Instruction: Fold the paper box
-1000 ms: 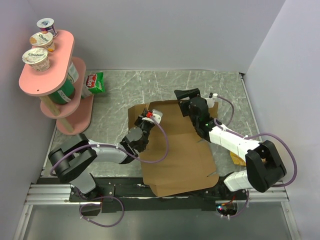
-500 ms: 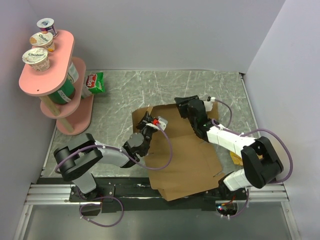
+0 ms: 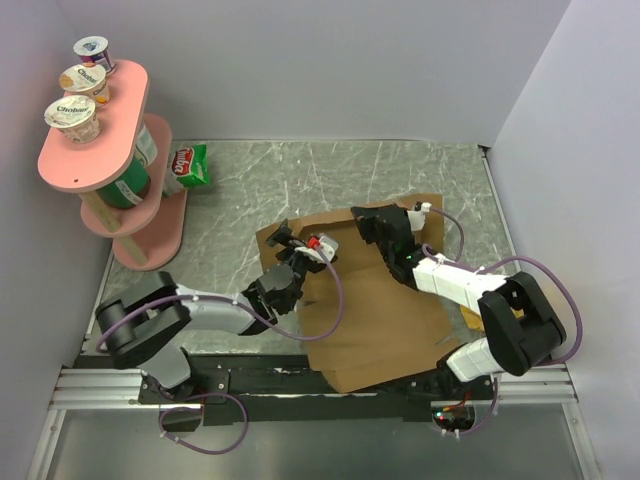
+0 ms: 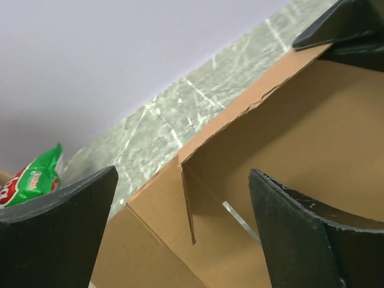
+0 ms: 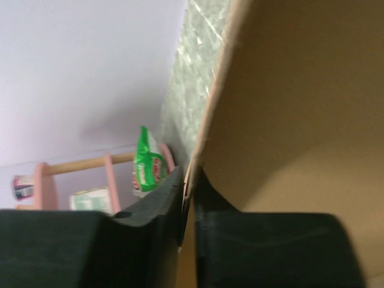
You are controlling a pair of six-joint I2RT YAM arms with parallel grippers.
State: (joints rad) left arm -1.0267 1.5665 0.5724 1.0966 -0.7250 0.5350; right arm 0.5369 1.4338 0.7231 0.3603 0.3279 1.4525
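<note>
The paper box [image 3: 380,310] is a brown cardboard sheet lying on the grey table between the arms, with its far flap raised. My right gripper [image 3: 373,222] is at that far edge. In the right wrist view the gripper [image 5: 189,195] is shut on the thin cardboard edge [image 5: 210,120], one finger on each face. My left gripper [image 3: 288,245] hovers at the box's far left corner. In the left wrist view it [image 4: 180,234] stands wide open, with a slit flap of the box [image 4: 282,138] beyond the fingers and nothing held.
A pink three-tier stand [image 3: 95,160] carrying yogurt cups [image 3: 72,115] stands at the far left. A green snack bag [image 3: 188,165] lies beside it. A yellowish item [image 3: 470,318] peeks out under the right arm. Walls close in the back and right.
The left gripper has opened and let go of the box's left edge. The right gripper has closed on the far flap. The box has slid a little to the right.
</note>
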